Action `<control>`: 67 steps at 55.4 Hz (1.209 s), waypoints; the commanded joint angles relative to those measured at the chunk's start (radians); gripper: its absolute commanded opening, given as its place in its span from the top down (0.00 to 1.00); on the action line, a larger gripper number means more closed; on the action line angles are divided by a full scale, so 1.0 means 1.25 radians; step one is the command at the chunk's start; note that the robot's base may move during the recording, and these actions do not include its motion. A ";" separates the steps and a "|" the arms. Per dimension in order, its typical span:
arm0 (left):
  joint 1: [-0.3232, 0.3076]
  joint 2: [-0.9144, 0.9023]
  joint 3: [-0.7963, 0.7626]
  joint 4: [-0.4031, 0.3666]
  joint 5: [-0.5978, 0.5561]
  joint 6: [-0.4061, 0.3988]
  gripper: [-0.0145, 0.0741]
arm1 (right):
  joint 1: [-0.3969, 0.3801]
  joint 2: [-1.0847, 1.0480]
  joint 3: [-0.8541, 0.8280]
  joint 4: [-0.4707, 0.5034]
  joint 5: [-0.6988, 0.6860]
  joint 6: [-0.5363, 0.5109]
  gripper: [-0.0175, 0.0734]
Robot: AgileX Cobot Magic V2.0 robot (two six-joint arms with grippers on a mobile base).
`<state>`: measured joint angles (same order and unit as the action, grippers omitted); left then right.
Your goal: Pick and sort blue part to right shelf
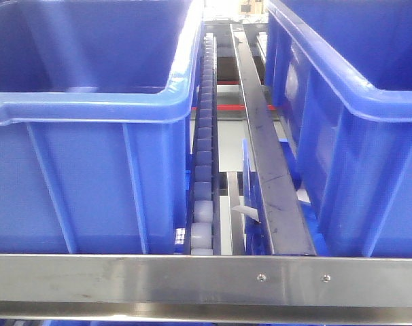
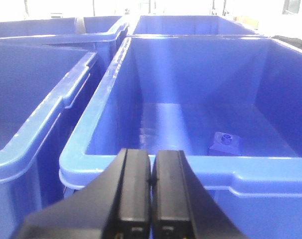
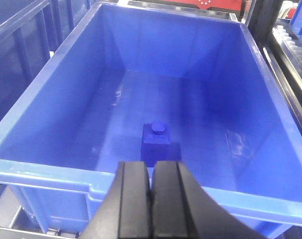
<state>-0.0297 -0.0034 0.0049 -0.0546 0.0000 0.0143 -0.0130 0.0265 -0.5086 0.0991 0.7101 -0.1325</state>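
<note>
- Left gripper (image 2: pixel 151 199): fingers pressed together, nothing held, hovering at the bin (image 2: pixel 141 167) rim.
- Right gripper (image 3: pixel 151 204): same, closed and empty.
- Blue part (image 3: pixel 156 138) sits upright on the bin floor (image 3: pixel 201 134) below my right gripper.
- Right shelf front rail (image 1: pixel 206 278) spans the front view.

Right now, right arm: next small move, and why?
Probably open the right tool and lower it into the bin toward the blue part. The tool is shut and empty, hovering at the near rim, and the part sits just ahead on the bin floor.
</note>
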 commanded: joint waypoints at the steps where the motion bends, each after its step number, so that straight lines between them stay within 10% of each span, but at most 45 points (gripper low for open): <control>1: 0.002 -0.021 0.025 -0.008 -0.069 0.001 0.70 | -0.004 0.011 -0.016 0.004 -0.067 -0.003 0.76; 32: 0.002 -0.021 0.025 -0.008 -0.069 0.001 0.70 | -0.004 0.011 -0.012 0.000 -0.081 -0.003 0.76; 51: 0.002 -0.021 0.025 -0.008 -0.069 0.001 0.70 | -0.004 -0.012 0.301 0.019 -0.454 0.042 0.76; 67: 0.002 -0.020 0.025 -0.008 -0.069 0.001 0.70 | 0.016 -0.044 0.424 -0.008 -0.548 0.055 0.76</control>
<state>-0.0297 -0.0034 0.0049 -0.0551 0.0000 0.0159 0.0011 -0.0104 0.0290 0.1094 0.1427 -0.0674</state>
